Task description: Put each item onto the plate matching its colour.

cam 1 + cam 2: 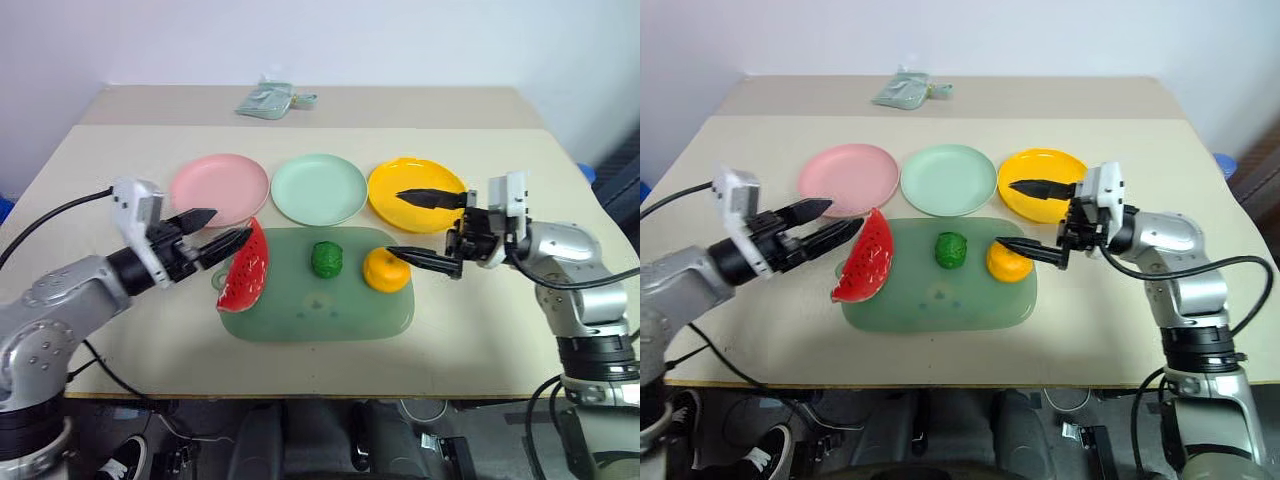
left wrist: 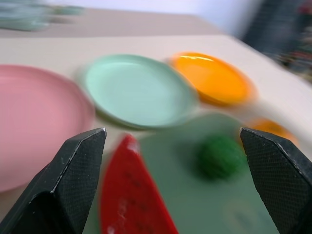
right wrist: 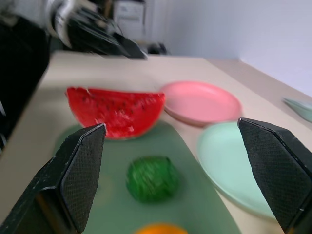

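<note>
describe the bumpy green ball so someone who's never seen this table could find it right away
Start at the pale green cutting board on the tan table's near side, in front of three round plates. Three toy foods lie on it in a row. The bumpy green ball is the middle one, between the red watermelon wedge and the orange, the only one that is dark green and knobbly.

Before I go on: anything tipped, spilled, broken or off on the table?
Nothing spilled or broken. The watermelon wedge overhangs the green board's left edge; the green ball and orange sit fully on it. All three plates, pink, mint, yellow, lie flat and empty.
</note>
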